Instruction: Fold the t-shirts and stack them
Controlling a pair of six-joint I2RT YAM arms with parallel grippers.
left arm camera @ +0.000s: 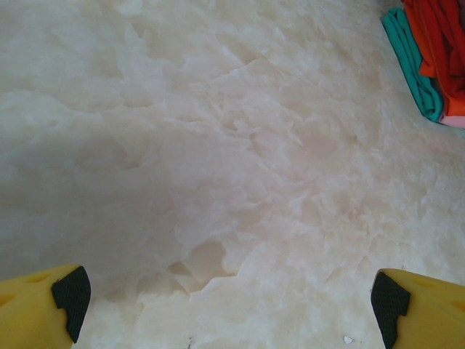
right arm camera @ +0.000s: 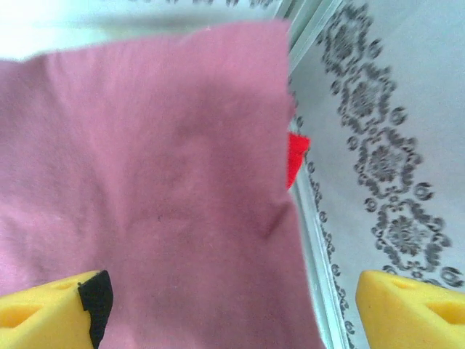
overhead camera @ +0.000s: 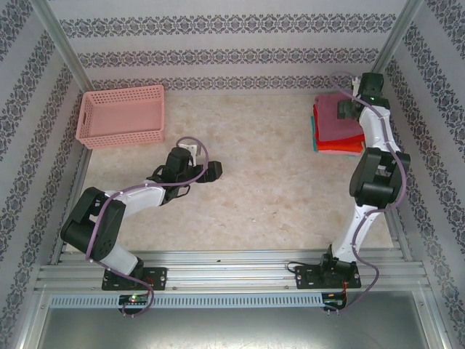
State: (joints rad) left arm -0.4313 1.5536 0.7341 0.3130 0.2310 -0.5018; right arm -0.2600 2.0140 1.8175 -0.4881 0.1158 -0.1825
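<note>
Stack of folded t-shirts [overhead camera: 338, 129], far right of the worktop [overhead camera: 276, 189]: maroon shirt [right arm camera: 145, 196] on top, red, orange and teal beneath. Soft, light, limp knit cloth, likely best pinched at a folded edge. Right fingers [right arm camera: 43, 309] spread over the maroon layer, holding nothing; left fingers [left arm camera: 36, 305] spread over bare marbled worktop.

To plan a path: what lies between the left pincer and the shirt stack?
Bare marbled table from the left pincer to the shirt stack, as the top view shows.
</note>
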